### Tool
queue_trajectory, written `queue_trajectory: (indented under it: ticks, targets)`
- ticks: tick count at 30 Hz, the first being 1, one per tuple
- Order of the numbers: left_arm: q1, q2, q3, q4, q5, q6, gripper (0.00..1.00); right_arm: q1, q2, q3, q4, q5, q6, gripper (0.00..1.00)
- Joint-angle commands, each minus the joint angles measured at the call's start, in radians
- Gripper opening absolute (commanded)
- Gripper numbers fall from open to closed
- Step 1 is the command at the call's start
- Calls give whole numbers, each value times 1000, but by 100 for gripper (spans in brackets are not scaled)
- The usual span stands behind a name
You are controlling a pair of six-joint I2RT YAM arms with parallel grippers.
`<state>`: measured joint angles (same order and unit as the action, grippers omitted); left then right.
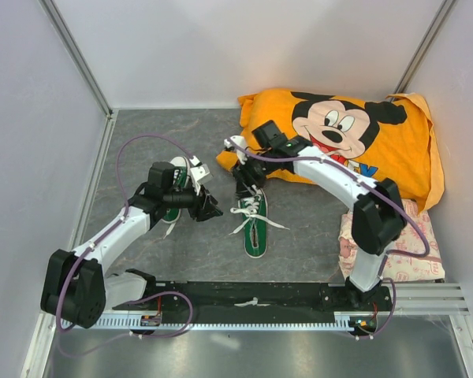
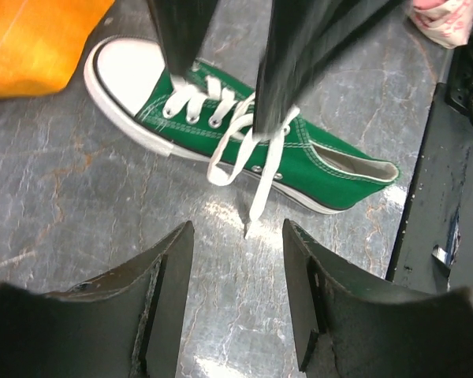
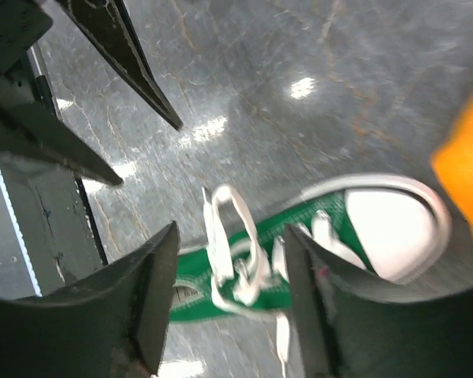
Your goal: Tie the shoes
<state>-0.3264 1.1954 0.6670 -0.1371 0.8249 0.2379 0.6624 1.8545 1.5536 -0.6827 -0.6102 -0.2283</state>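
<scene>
Two green shoes with white toe caps lie on the grey floor. One shoe (image 1: 254, 226) lies in the middle with its white laces spread out. The other shoe (image 1: 178, 165) is mostly hidden under my left arm. My left gripper (image 1: 215, 211) is open just left of the middle shoe (image 2: 299, 157), and a loose lace end (image 2: 256, 209) lies on the floor in front of its fingertips. My right gripper (image 1: 243, 191) hangs open over that shoe (image 3: 355, 228). A loop of lace (image 3: 232, 236) lies below its fingers, and neither finger touches it.
An orange Mickey Mouse cloth (image 1: 355, 134) lies at the back right, close behind the right gripper. A pink patterned cloth (image 1: 402, 244) sits by the right arm's base. White walls close in the floor on three sides. A black rail (image 1: 252, 295) runs along the near edge.
</scene>
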Motion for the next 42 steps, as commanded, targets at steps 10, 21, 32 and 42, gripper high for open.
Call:
queue_trajectory:
  ticks: [10, 21, 32, 42]
  targets:
    - [3, -42, 6, 16, 137, 279, 56, -141, -255, -362, 17, -114, -463, 53]
    - [3, -40, 8, 19, 132, 276, 56, -123, -193, -395, 64, -180, -540, 51]
    - [1, -40, -1, 28, 108, 261, 57, -75, -184, -440, 81, -191, -554, 45]
    - [3, -46, -9, 28, 100, 258, 56, -70, -215, -466, 144, -155, -473, 0]
